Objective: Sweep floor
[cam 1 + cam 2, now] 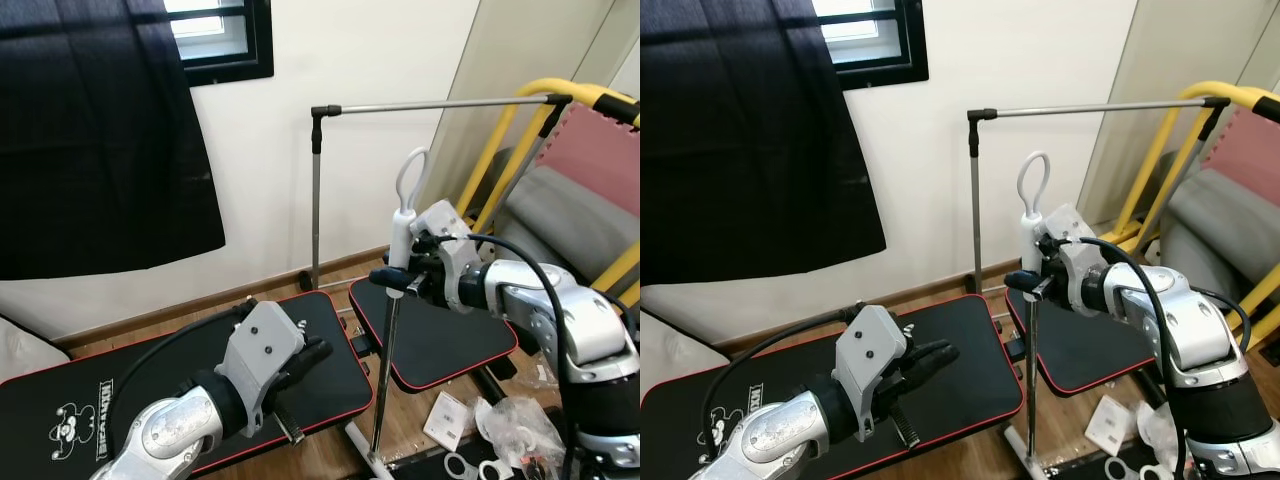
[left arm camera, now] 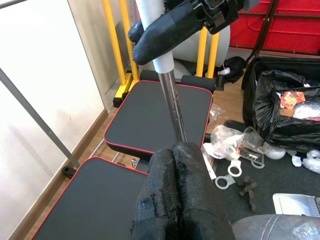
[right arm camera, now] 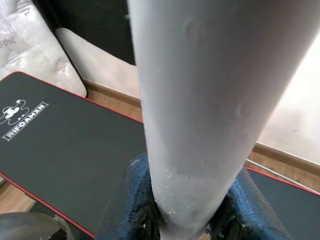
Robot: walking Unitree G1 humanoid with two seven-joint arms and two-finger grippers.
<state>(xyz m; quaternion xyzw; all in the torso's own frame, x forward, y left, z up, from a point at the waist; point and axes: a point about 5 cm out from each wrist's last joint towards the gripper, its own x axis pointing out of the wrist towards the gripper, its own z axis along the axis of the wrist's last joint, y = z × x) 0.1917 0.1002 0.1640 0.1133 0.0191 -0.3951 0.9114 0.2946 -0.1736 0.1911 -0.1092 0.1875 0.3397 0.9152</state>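
Your right gripper (image 1: 392, 277) clamps the white-grip, silver-shaft broom handle (image 1: 398, 235), upright between the two black red-edged bench pads (image 1: 330, 330). Left gripper (image 1: 310, 355), fingers pressed together and empty, sits lower and to its left.

The broom head (image 1: 385, 370) is cut off at the bottom edge, so only part of it can be seen. The small bits on the dark mat (image 2: 248, 188) include white rings and brown blocks, tbh.

Black padded bench (image 1: 180, 370), clothes rail (image 1: 430, 104), dark curtain (image 1: 100, 130), poss. plastic bags (image 1: 515, 425) on floor.
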